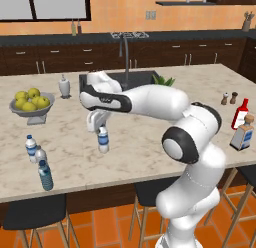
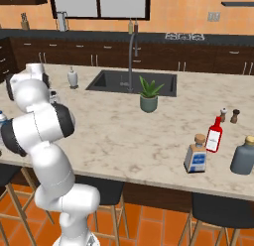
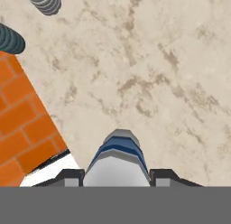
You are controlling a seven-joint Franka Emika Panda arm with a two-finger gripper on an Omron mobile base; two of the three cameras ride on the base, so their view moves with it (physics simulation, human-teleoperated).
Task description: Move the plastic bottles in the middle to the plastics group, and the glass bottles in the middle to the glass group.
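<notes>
My gripper hangs over the middle front of the island counter, shut on a small clear plastic bottle with a white cap and blue label. Seen from the hand, that bottle sits between the two fingertips, above the marble. The plastics group, three small water bottles, stands at the counter's front left; the lower parts of two show in the hand view. At the right end, the cork-stoppered glass bottle stands beside the red bottle.
A fruit bowl and soap dispenser stand at the back left, near the sink and faucet. A potted plant, salt and pepper shakers and a grey bottle occupy the right side. Stools line the front edge.
</notes>
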